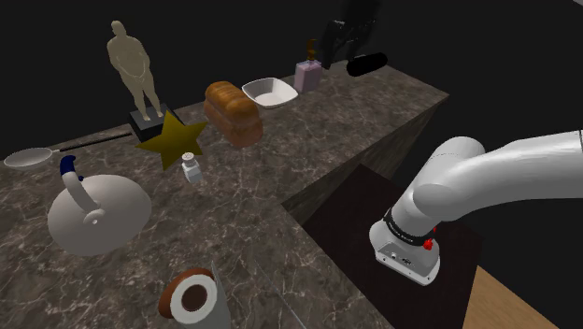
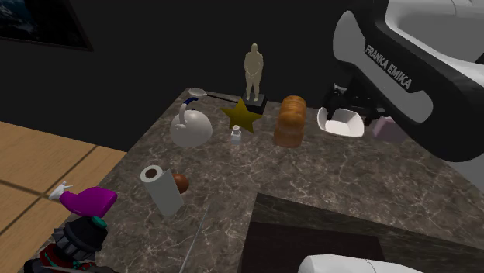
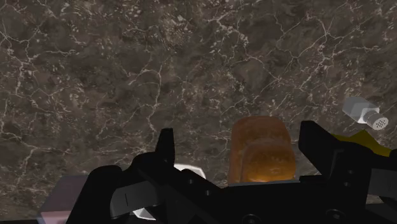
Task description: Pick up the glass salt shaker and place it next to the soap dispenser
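Marble counter (image 3: 127,63); wrist view reveals holes atop the salt shaker (image 3: 364,112).

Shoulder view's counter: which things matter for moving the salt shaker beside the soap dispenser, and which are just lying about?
Part of the job:
salt shaker
soap dispenser
hand, fingers apart

Just lying about:
figurine
gold star
bread loaf
white bowl
white teapot
spoon
paper towel roll
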Controlling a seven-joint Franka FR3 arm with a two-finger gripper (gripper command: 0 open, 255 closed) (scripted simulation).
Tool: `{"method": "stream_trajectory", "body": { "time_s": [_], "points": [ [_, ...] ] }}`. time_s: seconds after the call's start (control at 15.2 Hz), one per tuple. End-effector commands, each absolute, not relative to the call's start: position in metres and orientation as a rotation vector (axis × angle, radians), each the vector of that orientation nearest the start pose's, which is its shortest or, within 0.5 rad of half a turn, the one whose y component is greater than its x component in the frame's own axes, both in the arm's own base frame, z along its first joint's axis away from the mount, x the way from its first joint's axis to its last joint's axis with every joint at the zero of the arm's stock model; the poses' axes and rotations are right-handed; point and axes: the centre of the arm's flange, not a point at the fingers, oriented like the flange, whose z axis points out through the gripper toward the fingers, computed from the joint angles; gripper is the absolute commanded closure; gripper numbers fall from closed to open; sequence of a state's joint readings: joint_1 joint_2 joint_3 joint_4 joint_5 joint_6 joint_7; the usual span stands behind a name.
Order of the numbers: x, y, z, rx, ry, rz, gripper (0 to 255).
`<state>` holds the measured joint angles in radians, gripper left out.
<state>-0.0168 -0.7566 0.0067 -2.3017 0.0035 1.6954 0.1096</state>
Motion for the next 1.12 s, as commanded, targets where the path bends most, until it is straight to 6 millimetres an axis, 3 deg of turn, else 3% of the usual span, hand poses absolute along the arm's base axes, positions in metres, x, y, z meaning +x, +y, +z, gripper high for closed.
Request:
{"method": "stream_trajectory", "body": {
  "time_s": [0.0,1.06],
  "points": [
    [0.328,-0.002,0.619,-3.121,0.190,-0.235,0],
    [0.384,0.160,0.494,-3.113,0.308,-0.376,0]
  ]
}}
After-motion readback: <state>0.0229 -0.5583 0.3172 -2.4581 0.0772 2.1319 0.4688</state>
